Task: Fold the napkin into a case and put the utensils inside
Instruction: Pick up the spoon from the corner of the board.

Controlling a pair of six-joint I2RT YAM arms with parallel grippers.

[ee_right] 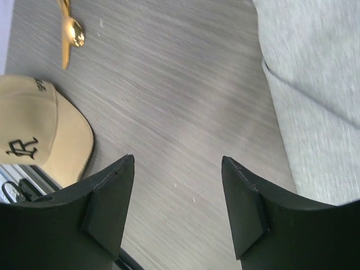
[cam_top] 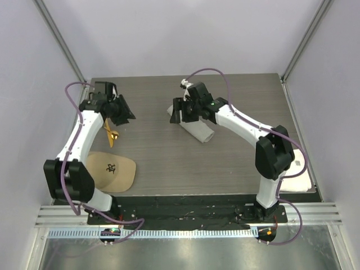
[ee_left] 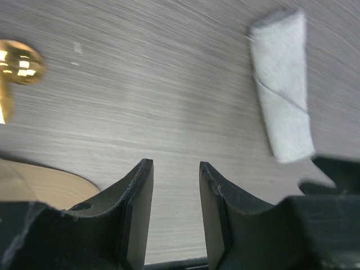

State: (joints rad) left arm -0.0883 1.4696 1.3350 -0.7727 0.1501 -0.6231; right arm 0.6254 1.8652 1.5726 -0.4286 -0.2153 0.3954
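1 spoon [cam_top: 113,134] lies outside the case [cam_top: 199,132]

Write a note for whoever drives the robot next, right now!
Left pincer: open, empty, over bare table near the gold spoon.
Right pincer: open, empty, beside the napkin.
The napkin is folded into a narrow case, mid-table. The spoon lies outside it, by the tan cap.
Done: the fold.
Left: put the spoon into the case. Another gold utensil lies crossed with the spoon.
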